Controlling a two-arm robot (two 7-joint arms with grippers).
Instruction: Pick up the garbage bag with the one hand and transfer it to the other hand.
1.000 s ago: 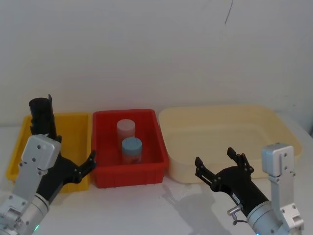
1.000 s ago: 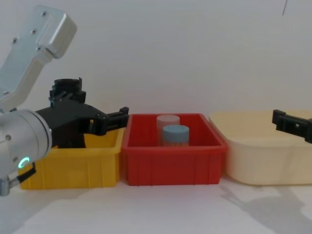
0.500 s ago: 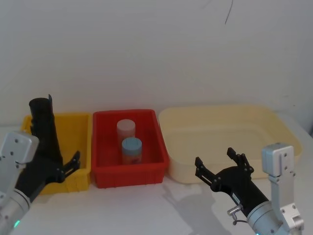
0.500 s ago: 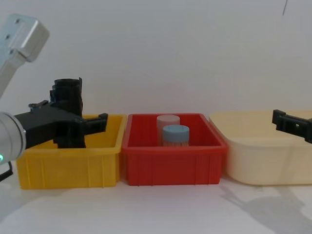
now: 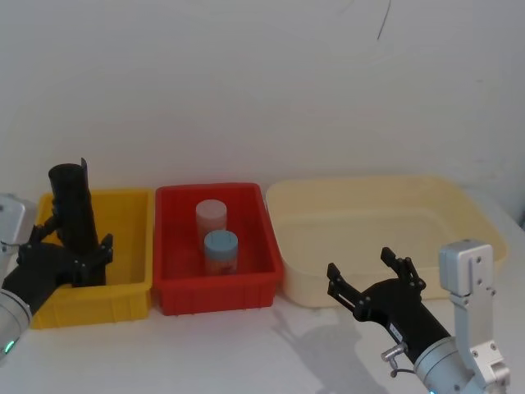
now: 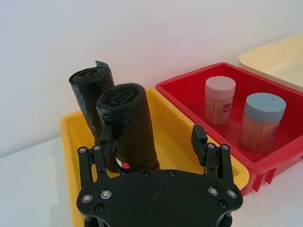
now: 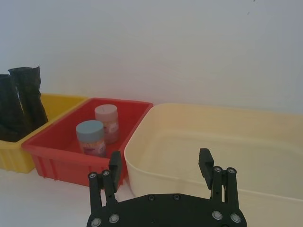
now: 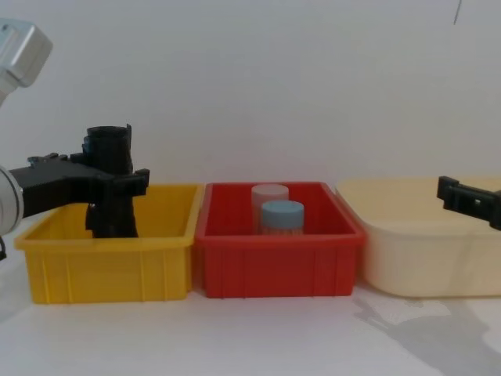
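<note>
Left gripper point(image 6: 151, 137) at my 9 o'clock, reaching over the yellow bin point(image 5: 98, 300), fingers spread and nothing clamped yet. Right gripper point(image 7: 160, 158) hangs at my 4 o'clock, also spread and empty, just before the cream tub point(image 5: 369, 201).

The garbage bag point(image 6: 127, 125) stands upright in the yellow bin between my left fingers. One finger is close against its side, the other apart from it.

Judgement:
- Shift sideways until the roll is centred, then close at mid-height.
- Grip firmly, since the glossy plastic looks slippery and will likely crush a little.
- Leave the top free for the hand-off.
- Lift straight up. A second roll point(image 6: 89, 92) touches the bag at its 12 o'clock and could tip or drag along.

The red bin point(image 5: 217, 297) with its jars lies at 12 o'clock, so I should carry the bag above it.
</note>
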